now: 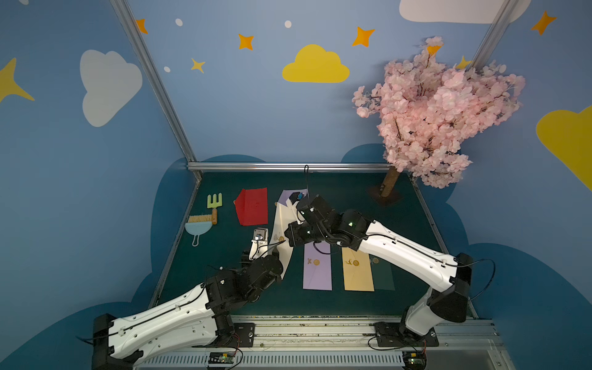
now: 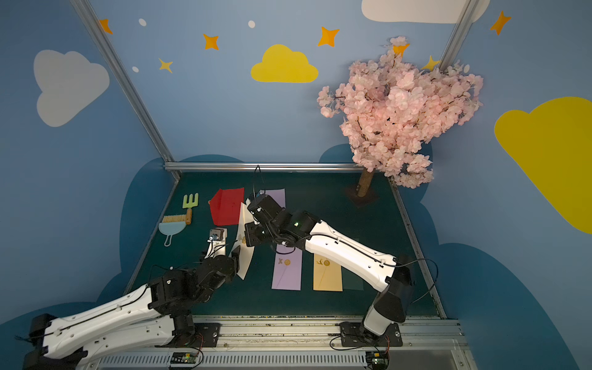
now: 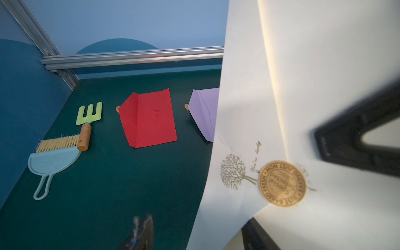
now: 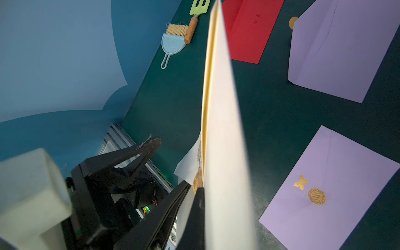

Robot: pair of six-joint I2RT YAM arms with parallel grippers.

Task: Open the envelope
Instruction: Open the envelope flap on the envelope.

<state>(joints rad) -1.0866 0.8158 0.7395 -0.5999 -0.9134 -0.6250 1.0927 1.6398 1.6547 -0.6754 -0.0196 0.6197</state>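
White envelope (image 1: 281, 221) bearing gold seal (image 3: 282, 183), right fingers (image 4: 198, 216) pinching it, left fingers (image 4: 151, 144) spread apart alongside

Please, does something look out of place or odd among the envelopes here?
Yes. The white envelope is not lying flat like the yellow envelope: the right gripper pinches it beside the gold seal sticker and holds it up on edge. Its flap looks partly lifted at the tip.
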